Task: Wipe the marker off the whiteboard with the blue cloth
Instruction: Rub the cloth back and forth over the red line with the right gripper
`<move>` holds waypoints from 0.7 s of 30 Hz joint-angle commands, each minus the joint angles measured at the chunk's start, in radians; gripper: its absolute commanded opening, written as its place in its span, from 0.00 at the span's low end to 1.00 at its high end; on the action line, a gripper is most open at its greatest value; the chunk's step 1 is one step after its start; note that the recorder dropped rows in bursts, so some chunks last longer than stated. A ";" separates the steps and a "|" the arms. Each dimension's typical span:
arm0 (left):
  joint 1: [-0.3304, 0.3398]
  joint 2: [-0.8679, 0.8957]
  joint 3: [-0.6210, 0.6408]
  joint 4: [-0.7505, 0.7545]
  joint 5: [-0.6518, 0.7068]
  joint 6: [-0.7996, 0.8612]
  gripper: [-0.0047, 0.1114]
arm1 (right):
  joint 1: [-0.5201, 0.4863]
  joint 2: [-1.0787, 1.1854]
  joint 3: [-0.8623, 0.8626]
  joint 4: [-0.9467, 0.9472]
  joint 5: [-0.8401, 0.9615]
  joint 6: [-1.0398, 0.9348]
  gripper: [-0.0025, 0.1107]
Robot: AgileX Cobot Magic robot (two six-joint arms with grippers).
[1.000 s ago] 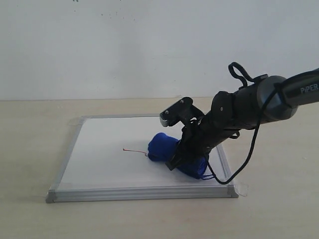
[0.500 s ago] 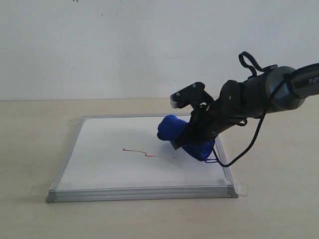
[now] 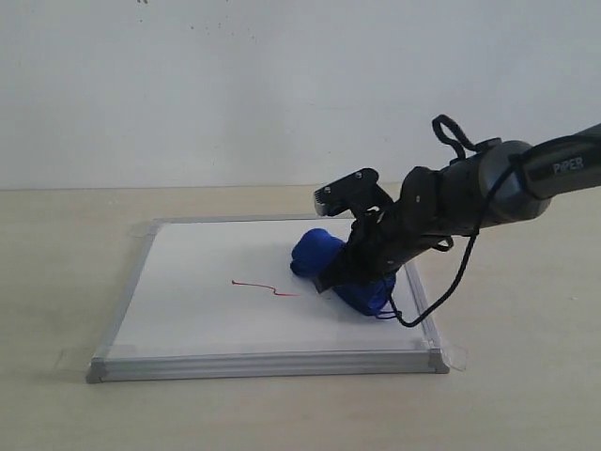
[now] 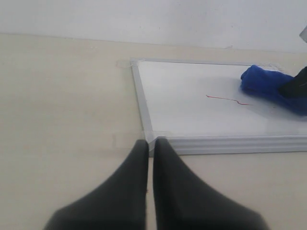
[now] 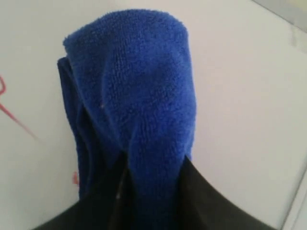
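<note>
Pinched tight in the right gripper (image 3: 340, 280): blue cloth (image 3: 313, 252), down on the whiteboard (image 3: 188, 310) right of centre, just short of the red marker (image 3: 265, 287) line's end. Open white leftward; frame (image 3: 429, 336) close at right. Lower, nearer the line than half a second ago. Left gripper (image 4: 150, 144) closed off the near-left corner.

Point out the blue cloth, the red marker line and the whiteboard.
blue cloth (image 3: 308, 252), exterior view, its rounded left end.
marker (image 3: 254, 284), exterior view, middle of the red line.
whiteboard (image 3: 197, 310), exterior view, bare white surface.
</note>
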 commanded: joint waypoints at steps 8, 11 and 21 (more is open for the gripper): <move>0.003 -0.002 0.004 0.005 -0.007 -0.007 0.07 | 0.174 0.020 -0.015 0.003 0.056 -0.060 0.02; 0.003 -0.002 0.004 0.005 -0.007 -0.007 0.07 | 0.164 0.020 -0.039 -0.027 0.072 -0.060 0.02; 0.003 -0.002 0.004 0.005 -0.007 -0.007 0.07 | -0.044 0.030 -0.041 -0.093 0.072 0.100 0.02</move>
